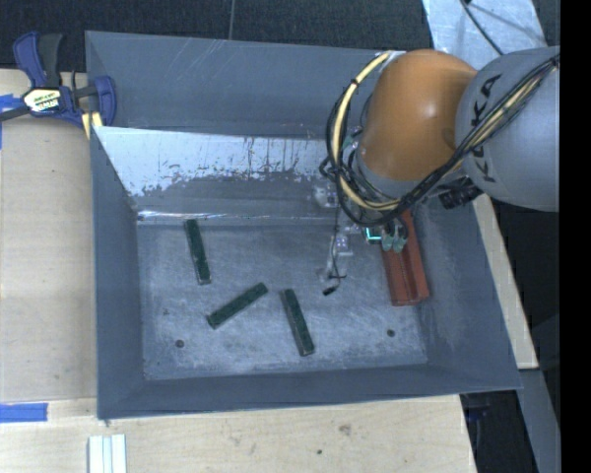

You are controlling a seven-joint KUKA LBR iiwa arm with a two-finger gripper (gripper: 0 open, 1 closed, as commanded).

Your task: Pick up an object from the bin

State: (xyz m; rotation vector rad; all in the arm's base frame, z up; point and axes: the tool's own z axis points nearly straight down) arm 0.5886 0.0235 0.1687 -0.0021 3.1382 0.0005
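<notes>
My gripper hangs below the orange wrist cover over the right-middle of the bin floor, its thin fingers pointing down with nothing visible between them. A dark green flat stick lies just below and to the left of the fingertips. Another green stick lies tilted further left. A reddish-brown block lies along the right wall, right of the gripper, its upper end hidden by the wrist.
A third green stick lies upright at the left of the floor. The bin's sloped walls close in on all sides; the arm and its cables cover the upper right corner.
</notes>
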